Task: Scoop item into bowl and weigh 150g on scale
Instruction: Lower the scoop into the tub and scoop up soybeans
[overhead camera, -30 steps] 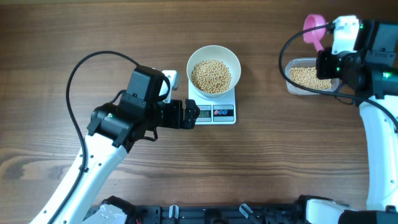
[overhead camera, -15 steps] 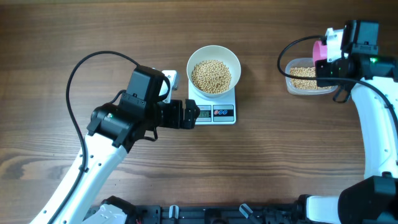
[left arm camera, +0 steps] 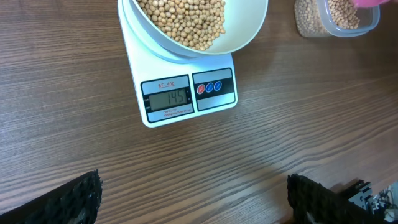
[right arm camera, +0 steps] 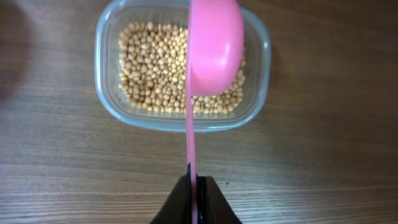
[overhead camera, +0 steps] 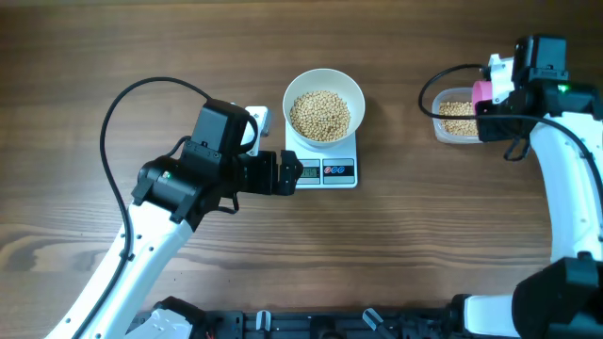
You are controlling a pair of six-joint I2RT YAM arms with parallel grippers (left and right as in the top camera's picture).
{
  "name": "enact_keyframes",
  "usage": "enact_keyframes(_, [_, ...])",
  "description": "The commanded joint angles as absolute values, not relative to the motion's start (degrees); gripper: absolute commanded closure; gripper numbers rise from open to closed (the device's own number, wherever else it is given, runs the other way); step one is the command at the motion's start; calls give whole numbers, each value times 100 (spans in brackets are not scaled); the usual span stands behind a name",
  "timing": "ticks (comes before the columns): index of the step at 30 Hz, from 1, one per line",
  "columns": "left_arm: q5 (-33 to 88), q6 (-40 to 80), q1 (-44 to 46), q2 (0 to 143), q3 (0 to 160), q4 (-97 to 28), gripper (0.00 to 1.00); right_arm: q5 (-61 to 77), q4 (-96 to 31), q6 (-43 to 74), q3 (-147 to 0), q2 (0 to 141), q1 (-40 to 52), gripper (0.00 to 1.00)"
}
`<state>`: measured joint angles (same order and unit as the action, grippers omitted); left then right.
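Observation:
The white bowl point(overhead camera: 294, 89) stands on the scale point(overhead camera: 341, 180) at mid-table, holding a heap of tan beans point(overhead camera: 319, 115). In the left wrist view the scale point(left arm camera: 186, 118) reads 145 under the bowl point(left arm camera: 249, 31). My left gripper point(overhead camera: 283, 174) hovers at the scale's left edge, open and empty, its fingers point(left arm camera: 71, 202) wide apart over bare wood. My right gripper point(right arm camera: 196, 196) is shut on the thin handle of a pink scoop point(right arm camera: 214, 43). The scoop point(overhead camera: 481, 91) is turned on its side over a clear container point(right arm camera: 109, 93) of beans point(right arm camera: 149, 68). Its inside is hidden.
The clear container point(overhead camera: 457, 118) sits at the far right of the wooden table, and shows again at the top right of the left wrist view as the container point(left arm camera: 339, 18). A black cable point(overhead camera: 426, 89) loops beside it. A small white mount on my left gripper shows left of the bowl.
My right arm has swung the pink scoop from behind the container to right over the beans in it. The left arm, bowl and scale have not moved.

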<state>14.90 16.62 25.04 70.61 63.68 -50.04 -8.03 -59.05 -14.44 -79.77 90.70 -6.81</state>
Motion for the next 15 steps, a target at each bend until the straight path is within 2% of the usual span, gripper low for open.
enact_keyframes(1, [1538, 1542, 2530, 7085, 6346, -4993, 0, -926, -5900, -1420, -8001, 9393, -679, 96])
enact_keyframes(15, [1538, 1542, 2530, 7085, 6346, -4993, 0, -985, -5833, -1494, -8001, 9920, -679, 96])
